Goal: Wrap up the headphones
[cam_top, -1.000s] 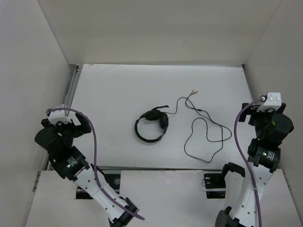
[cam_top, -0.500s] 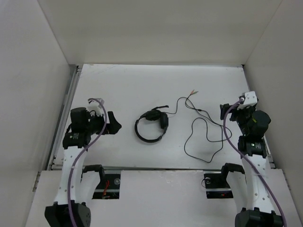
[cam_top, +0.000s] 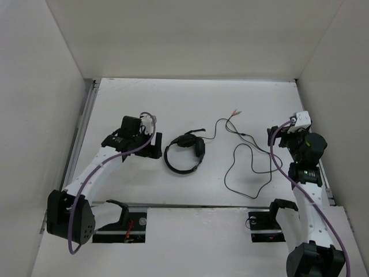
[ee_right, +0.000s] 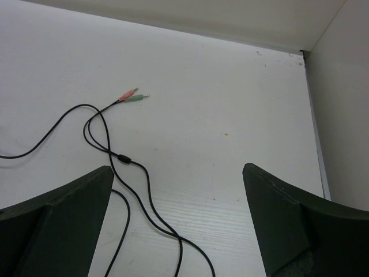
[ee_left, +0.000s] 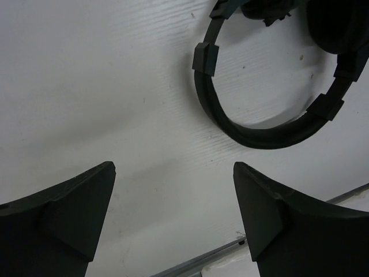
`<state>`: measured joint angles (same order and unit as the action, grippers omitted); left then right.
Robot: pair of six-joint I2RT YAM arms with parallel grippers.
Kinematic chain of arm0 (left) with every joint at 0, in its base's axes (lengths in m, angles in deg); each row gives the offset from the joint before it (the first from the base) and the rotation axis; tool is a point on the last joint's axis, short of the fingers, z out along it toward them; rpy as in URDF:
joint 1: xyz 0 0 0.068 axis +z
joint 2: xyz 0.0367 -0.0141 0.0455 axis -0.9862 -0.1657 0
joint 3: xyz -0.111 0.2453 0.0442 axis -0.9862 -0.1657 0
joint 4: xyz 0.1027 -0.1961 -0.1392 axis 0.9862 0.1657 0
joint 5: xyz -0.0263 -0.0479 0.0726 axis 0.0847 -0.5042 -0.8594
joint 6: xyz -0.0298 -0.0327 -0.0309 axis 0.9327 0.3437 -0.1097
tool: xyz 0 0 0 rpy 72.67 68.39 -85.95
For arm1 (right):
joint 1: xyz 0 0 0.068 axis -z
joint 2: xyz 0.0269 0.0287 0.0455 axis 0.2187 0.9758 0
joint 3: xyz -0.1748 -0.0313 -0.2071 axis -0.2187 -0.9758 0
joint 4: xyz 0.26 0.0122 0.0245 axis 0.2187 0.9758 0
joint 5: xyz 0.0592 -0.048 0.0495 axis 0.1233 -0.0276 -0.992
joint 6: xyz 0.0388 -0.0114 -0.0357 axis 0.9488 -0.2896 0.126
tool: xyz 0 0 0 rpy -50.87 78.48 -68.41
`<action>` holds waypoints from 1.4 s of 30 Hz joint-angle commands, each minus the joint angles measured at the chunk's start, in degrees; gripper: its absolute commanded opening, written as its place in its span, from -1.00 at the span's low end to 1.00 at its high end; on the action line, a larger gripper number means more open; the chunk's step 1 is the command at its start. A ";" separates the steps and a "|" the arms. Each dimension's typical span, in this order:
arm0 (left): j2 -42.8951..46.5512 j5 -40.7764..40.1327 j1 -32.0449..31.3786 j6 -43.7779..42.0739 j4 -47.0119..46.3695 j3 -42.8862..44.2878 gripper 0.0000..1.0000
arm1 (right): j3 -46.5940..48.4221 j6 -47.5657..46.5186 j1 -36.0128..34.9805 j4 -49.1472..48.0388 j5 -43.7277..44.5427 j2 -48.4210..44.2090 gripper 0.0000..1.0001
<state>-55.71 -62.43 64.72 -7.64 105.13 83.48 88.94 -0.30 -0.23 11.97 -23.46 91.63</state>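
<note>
Swinging in from the tabletop's left edge, the left arm (cam_top: 98,164) has brought its jaws just beside the headphones (cam_top: 198,149), which lie near the middle of the tabletop (cam_top: 132,104). The right arm (cam_top: 305,173) has moved its jaws inward from the right edge and lower. Both pairs of jaws stand open and empty. The cord (ee_right: 122,157) sprawls in loose loops toward the right edge, with its plugs (ee_right: 132,95) toward the far edge. To do this step well, I judge, the left jaws should go low and straddle the headband (ee_left: 253,135) squarely, while the right jaws take the cord near the plugs.

The spread left claw (ee_left: 173,222) faces the headphones (ee_left: 262,124) headband.
</note>
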 commanded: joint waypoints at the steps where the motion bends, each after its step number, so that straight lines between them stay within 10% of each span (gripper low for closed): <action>1: -1.89 -5.94 -3.88 1.88 0.73 5.80 0.66 | -0.07 0.68 1.17 -3.90 -1.32 -0.24 1.00; 23: -16.92 -9.29 -12.24 14.19 -9.73 2.47 0.46 | -3.33 3.14 6.54 -5.39 -2.64 -2.26 1.00; 35: -20.53 -13.85 -14.18 12.26 -12.11 0.54 -0.68 | -3.33 3.41 8.12 -5.65 -2.73 -2.26 1.00; 42: -21.14 -17.90 -12.33 3.75 -14.12 4.04 -0.79 | -3.68 3.85 8.65 -5.92 -2.82 -2.87 1.00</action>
<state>-76.89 -77.16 51.47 1.19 92.83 84.90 85.18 2.52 7.81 10.24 -25.39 89.55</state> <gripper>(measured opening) 0.114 0.999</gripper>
